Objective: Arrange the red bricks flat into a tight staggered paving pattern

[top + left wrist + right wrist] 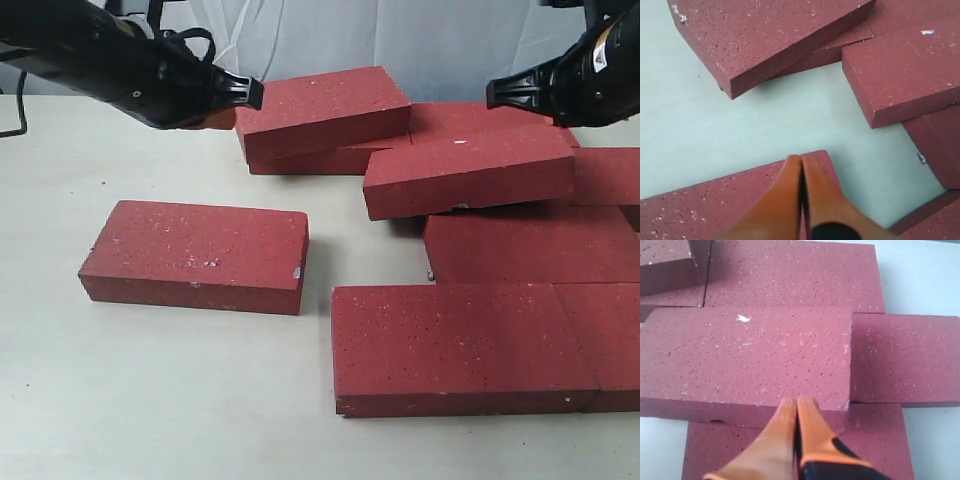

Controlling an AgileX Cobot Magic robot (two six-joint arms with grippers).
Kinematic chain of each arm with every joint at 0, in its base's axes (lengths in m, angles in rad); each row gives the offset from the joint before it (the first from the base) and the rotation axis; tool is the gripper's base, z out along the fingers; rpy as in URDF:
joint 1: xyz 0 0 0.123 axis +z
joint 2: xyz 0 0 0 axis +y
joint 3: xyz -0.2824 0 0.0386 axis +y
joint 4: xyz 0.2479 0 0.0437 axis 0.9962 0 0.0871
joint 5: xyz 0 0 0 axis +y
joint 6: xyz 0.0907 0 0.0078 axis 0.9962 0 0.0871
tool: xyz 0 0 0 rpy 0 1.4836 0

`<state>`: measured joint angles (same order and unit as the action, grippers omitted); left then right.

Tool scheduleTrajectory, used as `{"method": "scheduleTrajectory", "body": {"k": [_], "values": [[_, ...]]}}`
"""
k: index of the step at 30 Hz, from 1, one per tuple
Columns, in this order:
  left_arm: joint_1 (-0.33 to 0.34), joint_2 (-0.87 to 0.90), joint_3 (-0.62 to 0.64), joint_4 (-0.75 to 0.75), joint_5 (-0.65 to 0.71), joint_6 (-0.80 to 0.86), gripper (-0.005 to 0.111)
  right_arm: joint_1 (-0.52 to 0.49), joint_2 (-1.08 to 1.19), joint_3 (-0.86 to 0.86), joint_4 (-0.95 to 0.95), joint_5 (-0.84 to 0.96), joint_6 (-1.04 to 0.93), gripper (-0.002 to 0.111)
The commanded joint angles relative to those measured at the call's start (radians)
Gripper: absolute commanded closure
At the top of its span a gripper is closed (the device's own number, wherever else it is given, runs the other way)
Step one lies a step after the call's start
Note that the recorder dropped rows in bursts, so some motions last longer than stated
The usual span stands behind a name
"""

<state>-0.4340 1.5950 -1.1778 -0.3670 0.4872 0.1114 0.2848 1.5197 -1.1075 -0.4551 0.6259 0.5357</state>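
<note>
Several dark-red bricks lie on the pale table. One brick (195, 255) lies flat alone at the left. A tilted brick (325, 110) leans on another brick (320, 162) at the back. A second tilted brick (468, 170) rests on the flat group at the right, which includes a front brick (455, 345). My left gripper (255, 93) is shut and empty, just beside the back tilted brick's left end. In the left wrist view its tips (801, 159) show over the lone brick's (715, 205) corner. My right gripper (492, 93) (797, 400) is shut and empty above the second tilted brick (745, 360).
Bare table (150, 400) stretches along the front and left. A pale curtain (300, 40) hangs behind the table. The flat bricks at the right run off the frame's edge (615, 345).
</note>
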Motion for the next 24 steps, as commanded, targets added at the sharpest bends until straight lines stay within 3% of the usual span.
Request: {"method": "scheduleTrajectory", "body": {"k": [1,17,24], "values": [[0.005,0.066,-0.045,-0.010,0.049,0.000,0.107,-0.022,-0.008,-0.042,-0.021,0.038,0.000,0.109],[0.005,0.304,-0.306,-0.044,0.228,0.003,0.107,-0.254,-0.008,-0.141,0.152,0.097,-0.093,0.109],[0.005,0.389,-0.391,-0.096,0.234,-0.001,0.107,-0.320,0.008,-0.154,0.254,0.107,-0.191,0.109]]}}
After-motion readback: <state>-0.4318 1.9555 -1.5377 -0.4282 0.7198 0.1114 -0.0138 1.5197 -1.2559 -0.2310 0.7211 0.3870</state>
